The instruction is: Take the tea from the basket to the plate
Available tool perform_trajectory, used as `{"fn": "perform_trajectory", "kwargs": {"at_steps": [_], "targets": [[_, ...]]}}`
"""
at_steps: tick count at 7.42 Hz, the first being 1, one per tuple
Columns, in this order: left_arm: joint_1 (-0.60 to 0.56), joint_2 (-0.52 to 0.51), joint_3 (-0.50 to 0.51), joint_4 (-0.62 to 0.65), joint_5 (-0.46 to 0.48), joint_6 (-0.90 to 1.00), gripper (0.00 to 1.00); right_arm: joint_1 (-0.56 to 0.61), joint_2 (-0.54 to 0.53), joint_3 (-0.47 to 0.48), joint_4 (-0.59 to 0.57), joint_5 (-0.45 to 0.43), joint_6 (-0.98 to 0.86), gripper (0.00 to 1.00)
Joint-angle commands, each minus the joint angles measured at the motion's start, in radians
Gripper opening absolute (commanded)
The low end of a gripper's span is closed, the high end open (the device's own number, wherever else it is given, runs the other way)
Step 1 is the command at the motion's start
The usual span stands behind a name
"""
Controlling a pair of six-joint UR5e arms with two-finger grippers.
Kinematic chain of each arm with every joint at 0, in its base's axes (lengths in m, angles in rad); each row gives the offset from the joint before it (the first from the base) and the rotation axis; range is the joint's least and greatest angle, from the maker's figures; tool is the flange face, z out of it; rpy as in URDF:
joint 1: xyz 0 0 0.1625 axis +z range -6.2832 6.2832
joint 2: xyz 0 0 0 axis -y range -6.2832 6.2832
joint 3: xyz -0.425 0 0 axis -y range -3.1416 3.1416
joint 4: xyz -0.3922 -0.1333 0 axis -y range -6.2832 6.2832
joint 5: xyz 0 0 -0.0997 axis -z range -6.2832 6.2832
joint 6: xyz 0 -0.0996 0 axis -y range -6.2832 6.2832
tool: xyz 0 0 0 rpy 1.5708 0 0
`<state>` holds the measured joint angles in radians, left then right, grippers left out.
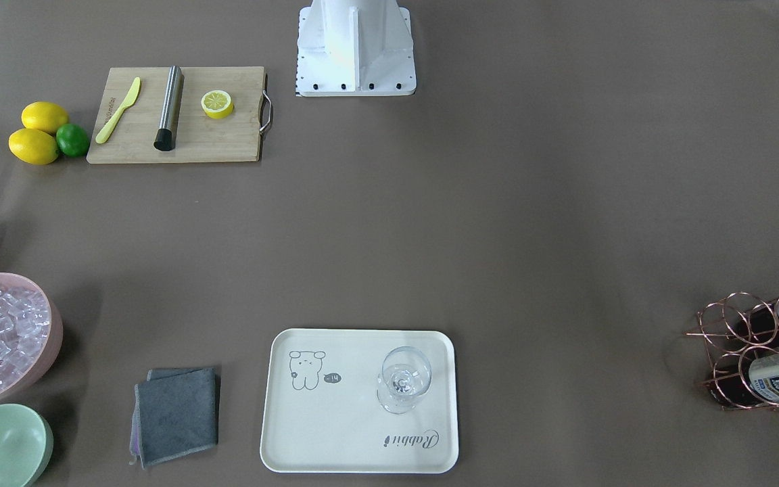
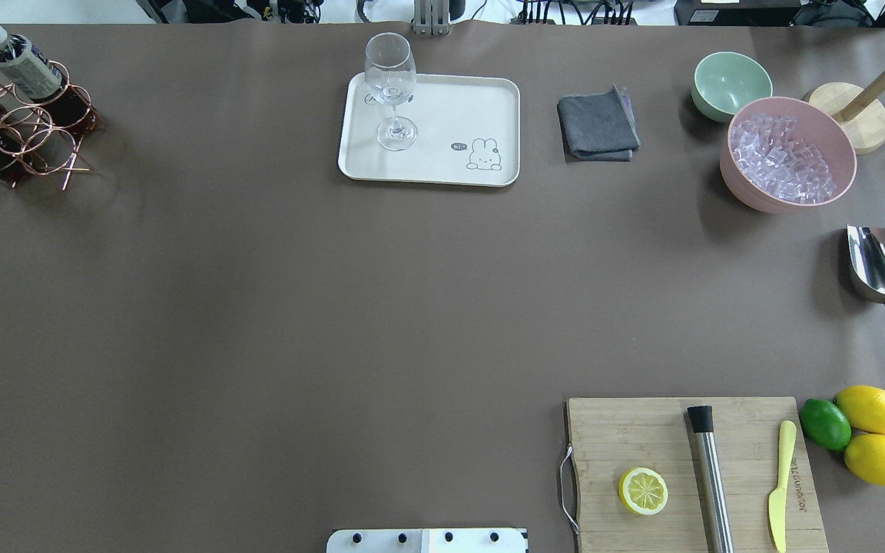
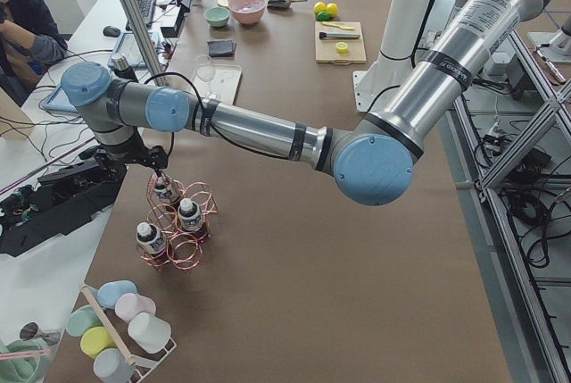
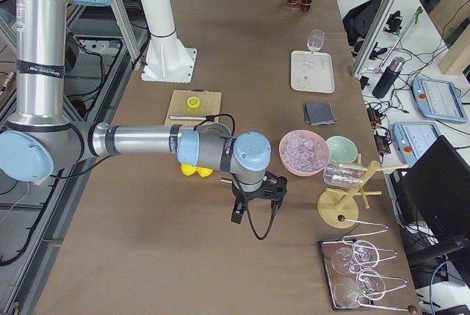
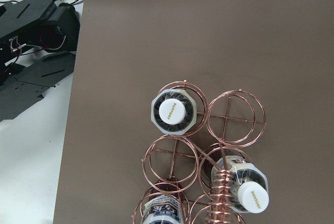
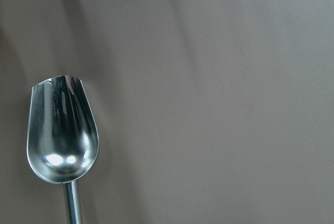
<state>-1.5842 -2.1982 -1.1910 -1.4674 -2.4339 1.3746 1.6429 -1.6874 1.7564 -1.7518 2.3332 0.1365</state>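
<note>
Left wrist-mounted view shows the basket in its lower part, and the tea is seen cap-up almost straight below, its long axis upright in a corner ring. The left gripper is poised just above that cap; the right gripper is well apart. Both pairs of fingers are spread. The plate is well apart from the basket. Another bottle is cut off at the lower edge
</note>
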Motion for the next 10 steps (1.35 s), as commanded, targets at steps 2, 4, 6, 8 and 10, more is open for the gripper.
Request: {"fn": "perform_trajectory", "kwargs": {"at_steps": [2, 4, 6, 8, 10], "targets": [[0.0, 0.099, -0.076, -0.048, 0.003, 0.004, 0.92, 0.0, 0.0, 0.0, 0.0, 0.0, 0.0, 1.0], [0.0, 0.112, -0.108, -0.048, 0.004, -0.002, 0.88, 0.0, 0.0, 0.0, 0.0, 0.0, 0.0, 1.0], [0.003, 0.112, -0.104, -0.048, 0.004, 0.0, 0.62, 0.0, 0.0, -0.002, 0.0, 0.0, 0.0, 1.0], [0.003, 0.112, -0.098, -0.048, 0.004, 0.001, 0.6, 0.0, 0.0, -0.002, 0.0, 0.0, 0.0, 1.0], [0.012, 0.11, -0.093, -0.048, 0.004, 0.001, 0.59, 0.0, 0.0, -0.002, 0.0, 0.0, 0.0, 1.0]]}}
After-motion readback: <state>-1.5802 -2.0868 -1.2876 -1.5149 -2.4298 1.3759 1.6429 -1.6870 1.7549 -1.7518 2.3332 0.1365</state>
